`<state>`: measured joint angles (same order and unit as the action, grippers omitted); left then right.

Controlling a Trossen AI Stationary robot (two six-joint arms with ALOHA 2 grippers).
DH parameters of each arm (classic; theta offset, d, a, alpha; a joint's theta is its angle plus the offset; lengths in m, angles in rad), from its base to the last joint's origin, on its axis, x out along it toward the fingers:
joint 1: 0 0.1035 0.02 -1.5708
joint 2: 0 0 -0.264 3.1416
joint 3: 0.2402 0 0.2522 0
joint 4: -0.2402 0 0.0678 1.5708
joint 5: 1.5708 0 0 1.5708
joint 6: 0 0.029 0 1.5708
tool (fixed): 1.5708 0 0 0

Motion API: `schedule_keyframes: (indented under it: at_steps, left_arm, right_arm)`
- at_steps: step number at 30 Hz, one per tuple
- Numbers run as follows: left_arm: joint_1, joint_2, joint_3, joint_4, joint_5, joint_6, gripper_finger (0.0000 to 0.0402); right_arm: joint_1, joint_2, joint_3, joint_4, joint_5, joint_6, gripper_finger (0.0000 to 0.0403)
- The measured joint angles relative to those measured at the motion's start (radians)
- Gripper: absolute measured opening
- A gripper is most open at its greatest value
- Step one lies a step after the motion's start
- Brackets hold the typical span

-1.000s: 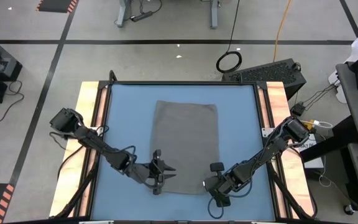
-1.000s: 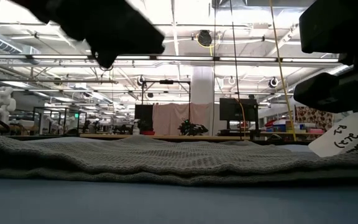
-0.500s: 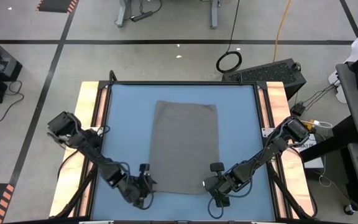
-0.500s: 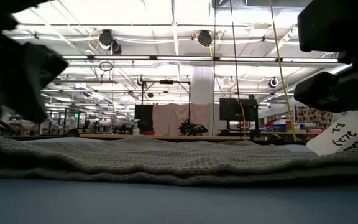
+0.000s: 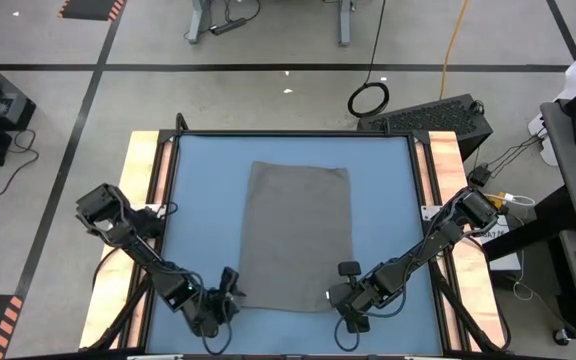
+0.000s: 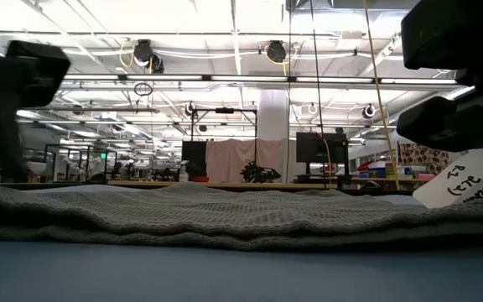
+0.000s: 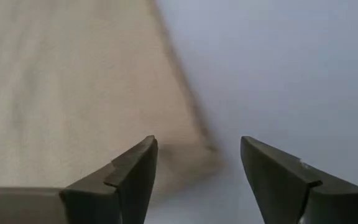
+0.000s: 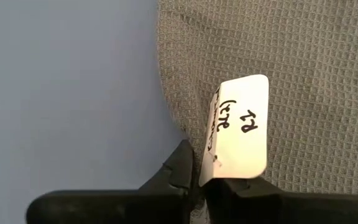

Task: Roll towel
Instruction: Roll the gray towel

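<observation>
The grey-brown towel point(image 5: 298, 235) lies spread flat on the blue table point(image 5: 198, 200), its long sides running from near to far. My left gripper point(image 7: 197, 168) hovers open over the towel's near left corner point(image 7: 205, 151), one finger on each side of it and neither touching; from above it shows at the near left point(image 5: 230, 288). My right gripper point(image 8: 199, 177) is shut on the towel's near right corner point(image 5: 334, 300), where a white tag point(image 8: 241, 124) with handwriting stands up. In the low view the tag point(image 6: 468, 180) shows at the right. My right gripper pinches the towel's edge point(image 8: 190, 142) at the near right corner, right beside the foot of the white tag, between its two fingers. The fingers slant down from the right and slightly from the far side. The tag sticks up past the fingertips, and the rest of the towel lies on the table.
Wooden rails point(image 5: 148, 190) run along the table's left and right sides. Bare blue tabletop lies left, right and beyond the towel. A dark case point(image 5: 438, 115) and a cable coil point(image 5: 368, 98) sit on the floor behind the table.
My left gripper has swung from above the towel's near edge toward the table's near left, sinking and rolling about its own line, and now stands at the near left corner. The towel has kept still.
</observation>
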<state>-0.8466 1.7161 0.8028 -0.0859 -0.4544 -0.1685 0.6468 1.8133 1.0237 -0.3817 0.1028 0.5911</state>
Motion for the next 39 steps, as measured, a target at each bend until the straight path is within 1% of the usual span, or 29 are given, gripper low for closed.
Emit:
schedule_keyframes:
  at_steps: [1,4,5,8,10,13,15,18,21,22,27,31,33,36,39]
  left_arm:
    - [0.006,0.0,0.0,-0.002,-0.018,0.0,0.0229]
    - [0.023,0.0,0.0,-0.014,-0.021,0.002,0.0209]
    - [0.029,0.0,0.0,-0.017,-0.011,0.005,0.0203]
    - [0.05,0.014,0.001,-0.032,0.079,0.018,0.0186]
    - [0.058,0.021,0.002,-0.032,0.118,0.019,0.0176]
    - [0.067,0.037,0.004,-0.018,0.137,0.017,0.0153]
    - [0.067,0.039,0.004,-0.017,0.14,0.016,0.0127]
    - [0.066,0.039,0.004,-0.016,0.141,-0.01,0.0074]
    - [0.067,0.039,0.003,-0.021,0.139,-0.06,0.002]
    - [0.067,0.039,0.003,-0.022,0.138,-0.081,0.0012]
    - [0.067,0.039,0.002,-0.023,0.136,-0.141,0.0014]
    - [0.067,0.04,0.001,-0.02,0.134,-0.168,0.0011]
    - [0.067,0.04,0.001,-0.014,0.129,-0.181,0.001]
    - [0.068,0.041,0.0,0.0,0.123,-0.193,0.001]
    - [0.069,0.042,0.0,0.003,0.121,-0.21,0.001]
  right_arm:
    - [0.0,0.0,0.0,0.001,0.0,0.0,0.0016]
    - [0.0,0.0,0.0,0.002,0.0,0.0,0.0016]
    - [0.0,0.0,0.0,0.002,0.0,0.0,0.0016]
    - [0.0,-0.001,0.0,0.002,0.0,0.0,0.0016]
    - [0.0,-0.001,0.0,0.002,0.0,0.0,0.0016]
    - [0.001,-0.001,0.001,0.004,0.0,0.0,0.0016]
    - [0.001,-0.001,0.001,0.008,0.001,0.002,0.0017]
    - [0.008,-0.01,0.001,0.008,0.005,-0.019,0.0029]
    - [0.026,-0.043,0.001,-0.001,0.033,-0.044,0.006]
    - [0.035,-0.056,0.001,-0.009,0.044,-0.049,0.0073]
    - [0.107,-0.115,0.002,-0.029,0.134,-0.086,0.0152]
    - [0.199,-0.097,0.003,-0.074,0.234,-0.082,0.0205]
    - [0.251,-0.062,0.003,-0.054,0.301,-0.079,0.0221]
    - [0.309,-0.011,0.002,0.0,0.422,-0.067,0.0233]
    - [0.332,0.023,0.002,0.014,0.525,0.027,0.0234]
